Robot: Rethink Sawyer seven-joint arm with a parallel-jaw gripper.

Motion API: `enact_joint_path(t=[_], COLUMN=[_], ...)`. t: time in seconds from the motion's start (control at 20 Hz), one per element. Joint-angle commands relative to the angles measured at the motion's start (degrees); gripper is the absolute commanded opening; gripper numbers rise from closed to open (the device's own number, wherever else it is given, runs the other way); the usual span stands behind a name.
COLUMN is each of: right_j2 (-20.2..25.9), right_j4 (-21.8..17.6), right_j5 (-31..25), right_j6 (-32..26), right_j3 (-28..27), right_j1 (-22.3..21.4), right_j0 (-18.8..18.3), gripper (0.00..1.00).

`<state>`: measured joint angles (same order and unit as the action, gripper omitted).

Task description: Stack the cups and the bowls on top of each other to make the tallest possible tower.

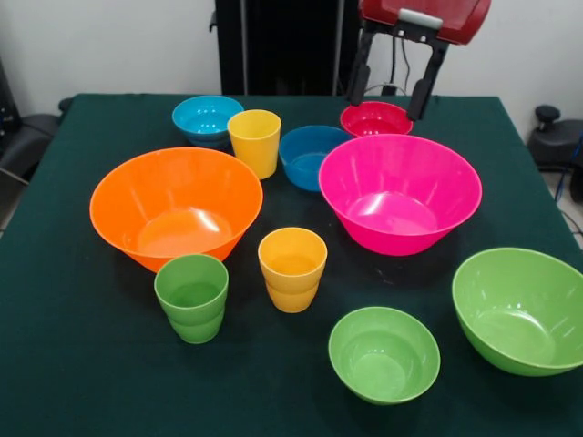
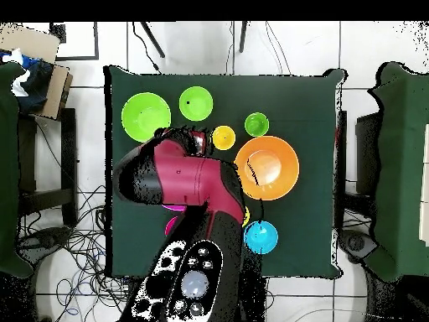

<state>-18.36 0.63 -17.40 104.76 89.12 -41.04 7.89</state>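
Nearest the lens in the front view, we find the small green bowl (image 1: 383, 353) at bottom centre, with cups (image 1: 291, 269) and bowls (image 1: 398, 191) spread unstacked across the table (image 1: 73, 364); the gripper (image 1: 393, 98) hangs at upper right, fingers spread wide and empty, above the red-pink bowl (image 1: 375, 119). In the overhead view, we see the arm (image 2: 188, 180) covering the frame's centre, the orange bowl (image 2: 266, 167) right of it.

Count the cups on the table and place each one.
3. Front view: green cup before the orange bowl; orange-yellow cup beside it; yellow cup behind the orange bowl. None seems hidden.
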Motion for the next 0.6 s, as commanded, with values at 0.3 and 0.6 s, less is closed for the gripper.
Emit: enact_joint_path(t=[0.3, 0.6], right_j2=[7.13, 8.01], right_j4=[-3.11, -4.20], right_j5=[-5.81, -4.21], right_j6=[-1.07, -1.32], right_j3=[-0.51, 0.37], right_j1=[-0.44, -0.97], right_j0=[-5.28, -6.54], gripper=[1.00, 1.00])
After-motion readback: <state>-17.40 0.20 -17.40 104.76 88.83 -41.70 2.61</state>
